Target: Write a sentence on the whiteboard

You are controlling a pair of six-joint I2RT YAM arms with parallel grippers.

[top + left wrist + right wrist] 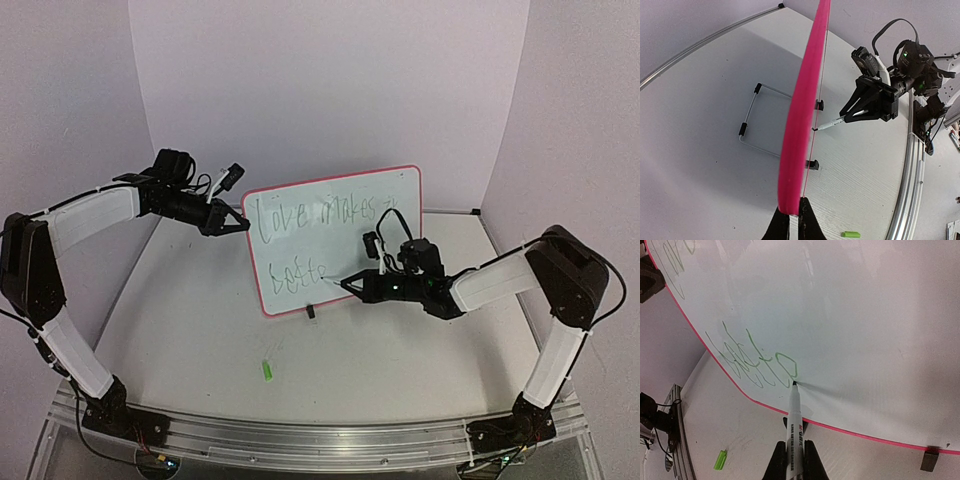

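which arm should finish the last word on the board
Right: the right gripper holds the marker, tip on the whiteboard at the end of the sentence. The left gripper is clamped on the board's rim.

Whiteboard (800,115) seen edge-on, pink rim running top to btm of frame. L gripper (791,218) at btm, both fingers pinched on the rim's near end. R gripper (850,114) on the right side of the board, clamped on a marker (832,123) w/ tip touching the board face. Wire stand (751,122) on the left side, 2 black feet (813,164) on the right. Green cap (850,234) lies on the table (700,160) near the metal rail (907,190).
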